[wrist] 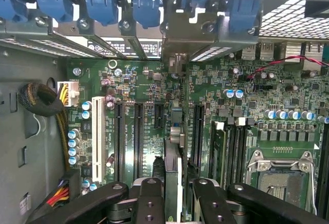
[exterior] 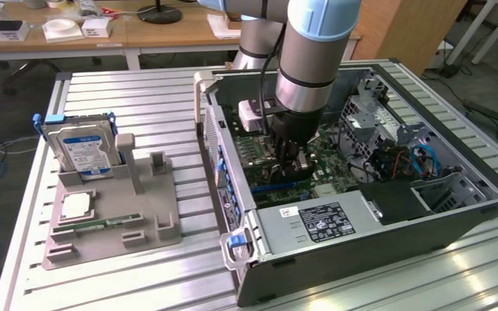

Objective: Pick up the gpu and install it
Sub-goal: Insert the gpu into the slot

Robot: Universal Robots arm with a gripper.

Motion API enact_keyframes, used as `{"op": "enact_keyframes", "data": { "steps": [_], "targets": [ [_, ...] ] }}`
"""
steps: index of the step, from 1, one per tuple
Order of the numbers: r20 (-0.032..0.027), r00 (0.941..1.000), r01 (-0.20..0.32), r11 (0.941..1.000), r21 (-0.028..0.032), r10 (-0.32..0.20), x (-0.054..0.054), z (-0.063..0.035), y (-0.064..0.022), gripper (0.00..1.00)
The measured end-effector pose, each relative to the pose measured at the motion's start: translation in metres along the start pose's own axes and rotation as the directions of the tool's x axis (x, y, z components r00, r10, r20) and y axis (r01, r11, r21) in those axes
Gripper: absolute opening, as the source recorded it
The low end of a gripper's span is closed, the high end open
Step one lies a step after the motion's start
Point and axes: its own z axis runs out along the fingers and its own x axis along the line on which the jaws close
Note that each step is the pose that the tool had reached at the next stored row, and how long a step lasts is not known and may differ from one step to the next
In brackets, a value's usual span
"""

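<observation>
Green flat gpu (wrist: pixel 174 152) edge-on, upright, clamped between black fingers (wrist: pixel 154 203) over the ridged motherboard (wrist: pixel 128 85) slots.

Hard drive (exterior: pixel 78 148): stood upright in the grey holder (exterior: pixel 115 220), at its 11 o'clock corner.
Processor chip (exterior: pixel 76 205): lay flat on the holder, at 6 o'clock from the drive.
Computer case (exterior: pixel 362 214): lay open on the slatted table (exterior: pixel 137 97), at 3 o'clock from the holder.
</observation>
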Motion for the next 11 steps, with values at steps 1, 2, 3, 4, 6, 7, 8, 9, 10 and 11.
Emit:
{"op": "enact_keyframes", "data": {
  "steps": [1, 2, 3, 4, 6, 7, 8, 9, 10, 11],
  "targets": [
    [-0.0001, 1.0000, -0.001, 1.0000, 0.0000, 0.001, 0.0000, 0.0000, 0.0000, 0.26],
    [-0.0001, 1.0000, -0.003, 1.0000, 0.0001, 0.003, 0.0000, 0.0001, 0.0000, 0.26],
    [-0.0001, 1.0000, -0.004, 1.0000, 0.0001, 0.004, 0.0000, 0.0001, -0.0001, 0.26],
    [-0.0001, 1.0000, -0.005, 1.0000, 0.0002, 0.005, 0.0000, 0.0001, 0.0000, 0.26],
    [-0.0001, 1.0000, -0.005, 1.0000, 0.0002, 0.005, 0.0000, 0.0001, 0.0000, 0.26],
    [-0.0001, 1.0000, -0.005, 1.0000, 0.0002, 0.005, 0.0000, 0.0001, 0.0000, 0.26],
    [-0.0001, 1.0000, -0.005, 1.0000, 0.0002, 0.005, 0.0000, 0.0001, 0.0000, 0.26],
    [0.0003, 1.0000, -0.005, 1.0000, 0.0003, 0.005, -0.0001, 0.0006, 0.0000, 0.26],
    [0.0004, 1.0000, -0.005, 1.0000, 0.0005, 0.005, -0.0001, 0.0012, 0.0000, 0.26],
    [0.0000, 1.0000, -0.005, 1.0000, 0.0002, 0.005, 0.0000, 0.0014, 0.0000, 0.26]
  ]
}}
